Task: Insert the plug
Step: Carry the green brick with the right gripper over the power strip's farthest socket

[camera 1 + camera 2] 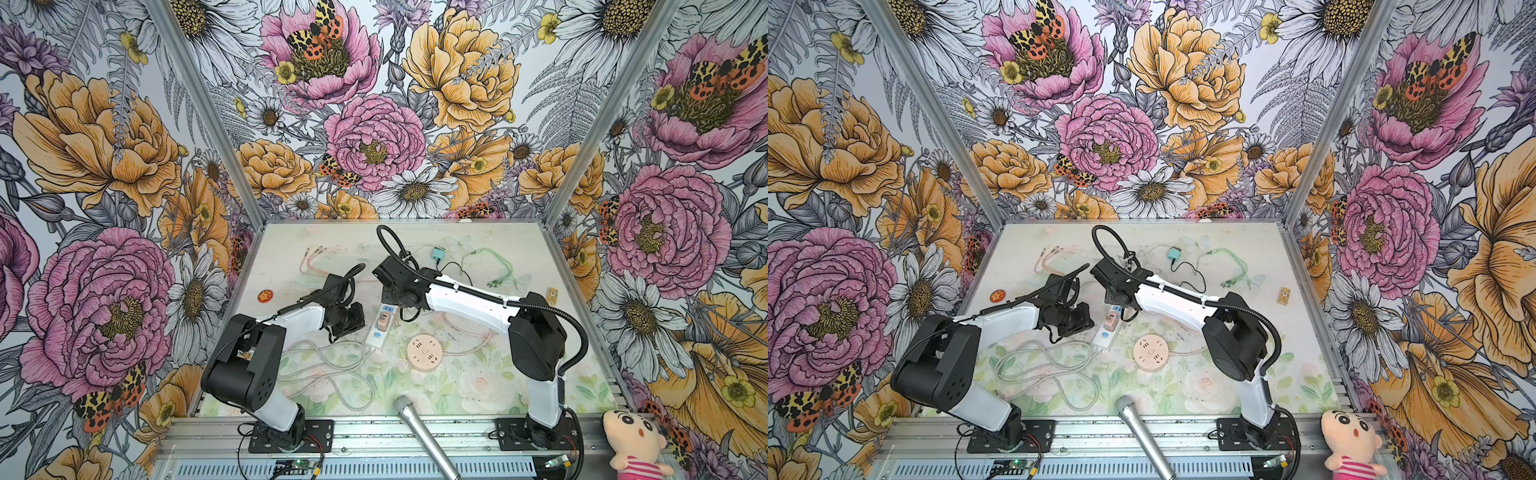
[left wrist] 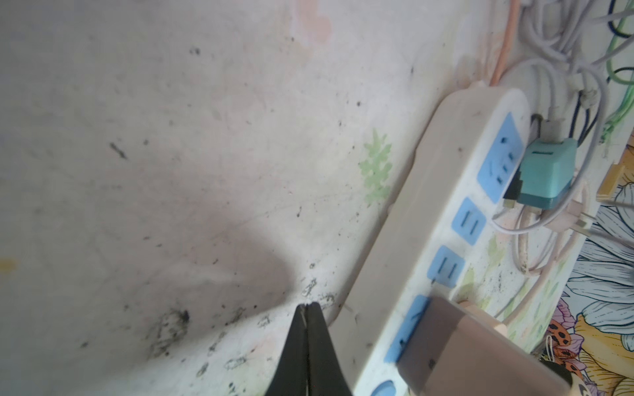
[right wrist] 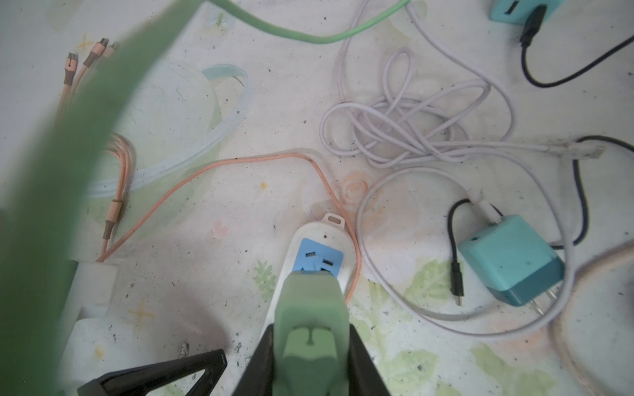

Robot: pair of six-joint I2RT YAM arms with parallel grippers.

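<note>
Right wrist, green plug [image 3: 310, 329] over power strip [image 3: 319, 236], teal charger [image 3: 511, 260] beside

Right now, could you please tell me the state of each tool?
Left tool: closed, holding nothing.
Right tool: closed on the green plug.

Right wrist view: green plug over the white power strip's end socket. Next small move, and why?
Probably ease the green moulded plug slowly down into the blue end socket of the white plastic power strip: its tip overlaps that socket, prongs hidden. The shut left gripper sits beside the strip, not bracing it, so go gently.
</note>
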